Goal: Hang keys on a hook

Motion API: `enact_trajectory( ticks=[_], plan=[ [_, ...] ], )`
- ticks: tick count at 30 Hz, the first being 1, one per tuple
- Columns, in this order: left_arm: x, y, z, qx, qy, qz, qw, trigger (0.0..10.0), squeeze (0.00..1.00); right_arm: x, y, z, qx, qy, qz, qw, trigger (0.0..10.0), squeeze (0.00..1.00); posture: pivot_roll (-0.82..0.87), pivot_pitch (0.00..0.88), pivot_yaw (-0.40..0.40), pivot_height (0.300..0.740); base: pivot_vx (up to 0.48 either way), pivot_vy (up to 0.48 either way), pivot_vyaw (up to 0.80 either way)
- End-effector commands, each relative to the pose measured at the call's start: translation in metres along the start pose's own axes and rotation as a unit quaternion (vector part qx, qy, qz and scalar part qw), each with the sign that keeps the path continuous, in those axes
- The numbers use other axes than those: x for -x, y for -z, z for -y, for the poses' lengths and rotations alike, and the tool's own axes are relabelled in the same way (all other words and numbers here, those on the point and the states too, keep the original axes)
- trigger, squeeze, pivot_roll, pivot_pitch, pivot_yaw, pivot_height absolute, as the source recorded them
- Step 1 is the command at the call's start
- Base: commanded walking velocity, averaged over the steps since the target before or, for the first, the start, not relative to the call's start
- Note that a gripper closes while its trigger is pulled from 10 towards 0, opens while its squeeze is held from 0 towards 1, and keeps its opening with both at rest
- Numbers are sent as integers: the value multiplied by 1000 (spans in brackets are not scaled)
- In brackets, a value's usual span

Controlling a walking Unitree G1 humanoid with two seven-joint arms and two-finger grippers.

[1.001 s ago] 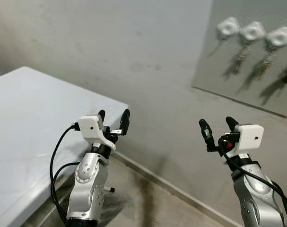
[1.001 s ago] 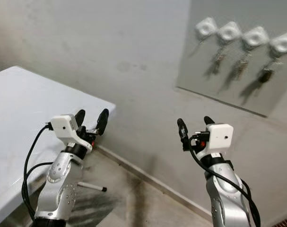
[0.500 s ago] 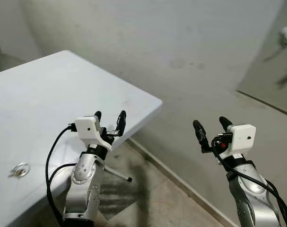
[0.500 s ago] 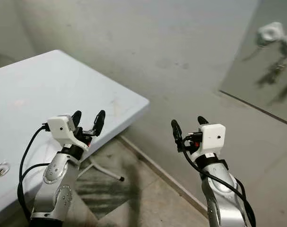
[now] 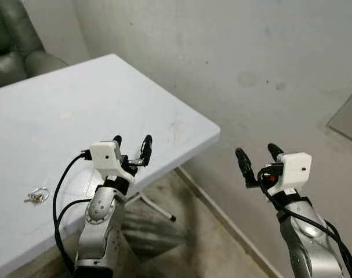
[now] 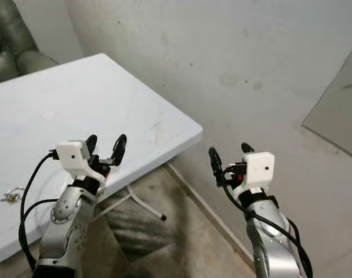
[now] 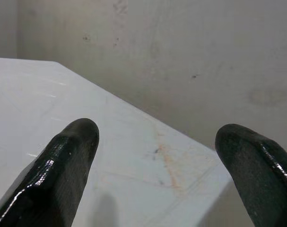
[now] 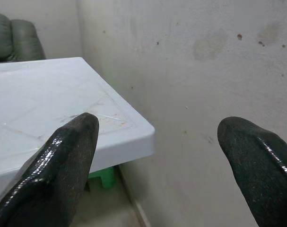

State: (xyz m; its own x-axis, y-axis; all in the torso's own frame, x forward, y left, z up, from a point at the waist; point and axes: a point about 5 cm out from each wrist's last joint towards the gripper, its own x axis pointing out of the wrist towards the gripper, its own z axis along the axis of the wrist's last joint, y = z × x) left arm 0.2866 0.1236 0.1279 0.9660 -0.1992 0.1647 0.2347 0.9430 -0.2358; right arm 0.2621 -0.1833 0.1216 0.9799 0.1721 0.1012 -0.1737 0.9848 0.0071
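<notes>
— Claws first: where are they?

— Both of mine are raised in front of me. My left claw (image 5: 131,150) hangs over the near edge of the white table (image 5: 77,104), fingers spread apart with nothing between them. My right claw (image 5: 257,161) is up over the floor, well clear of the table and facing the grey wall (image 5: 239,52); its fingers are parted and empty too.

— And the keys?

— The keys (image 5: 36,196) lie flat on the tabletop on my left side, near the table's front edge, a small silver bunch on a ring. They are apart from my left claw, out beyond its cable (image 5: 62,185).

— What does the left wrist camera give?

— Two black fingertips (image 7: 70,156) wide apart, with the scuffed, faintly stained tabletop (image 7: 134,161) running between them to the corner, and the wall behind.

— The right wrist?

— Again two separated fingertips (image 8: 67,151), the table's corner (image 8: 134,127) seen from the side, a green object (image 8: 103,176) low under the table, and a dark green armchair (image 8: 15,35) at the far end.

— Anything else around the table?

— The same armchair (image 5: 16,40) sits past the table's far corner, a thin table leg (image 5: 158,209) slants down to the tiled floor (image 5: 181,243), and the edge of a grey panel (image 6: 338,110) shows on the wall to my right.
</notes>
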Motion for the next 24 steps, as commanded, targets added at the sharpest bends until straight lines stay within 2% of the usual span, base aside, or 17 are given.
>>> enact_trajectory(
  ticks=[1,14,18,24],
  plan=[
    [1,-1,-8,-12,-11,-5,1000,10000,0,-2,-1,-3,-5,-4,3,1000,10000,0,-95,0,-22,740,0,0,800],
    [1,-1,-8,-11,-12,-2,1000,10000,0,-3,-2,-1,-1,-6,4,1000,10000,0,-92,0,-23,740,0,0,800],
    [11,8,-6,-27,3,-16,999,10000,0,0,-1,2,9,-12,3,1000,10000,0,-93,0,-20,740,0,0,800],
    [23,17,-3,-31,9,-30,999,10000,0,6,5,5,14,-10,-8,1000,10000,0,-90,0,-20,740,0,0,800]
  ],
)
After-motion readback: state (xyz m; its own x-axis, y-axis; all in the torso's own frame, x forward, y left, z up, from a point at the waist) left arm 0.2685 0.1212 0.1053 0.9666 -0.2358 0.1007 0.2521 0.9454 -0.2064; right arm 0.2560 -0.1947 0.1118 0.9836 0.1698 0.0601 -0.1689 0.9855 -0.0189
